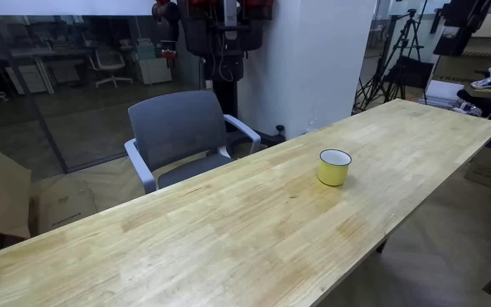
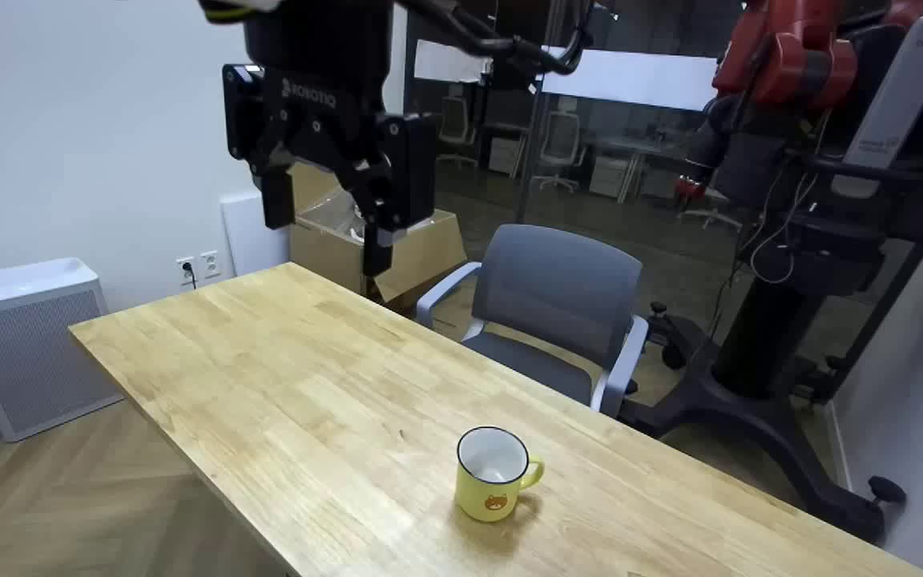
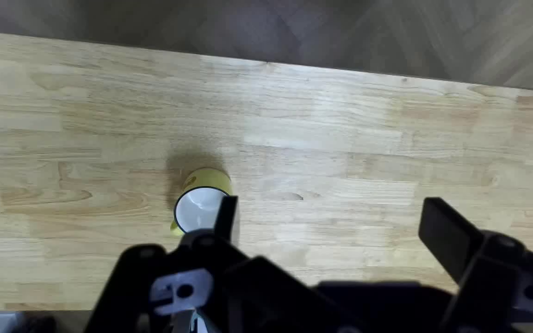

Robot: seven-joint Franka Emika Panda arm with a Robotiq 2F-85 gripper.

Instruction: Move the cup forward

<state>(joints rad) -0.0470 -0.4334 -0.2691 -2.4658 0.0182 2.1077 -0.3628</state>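
While my gripper hangs above the table, jaws wide and empty, the cup stands upright on it, well apart. Because 1 finger overlaps the cup in the wrist view, I judge descending uncorrected could clip and tip it.

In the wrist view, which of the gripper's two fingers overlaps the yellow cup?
The finger at picture left: it hides part of the cup. The finger at picture right shows against the tabletop, apart from the cup.
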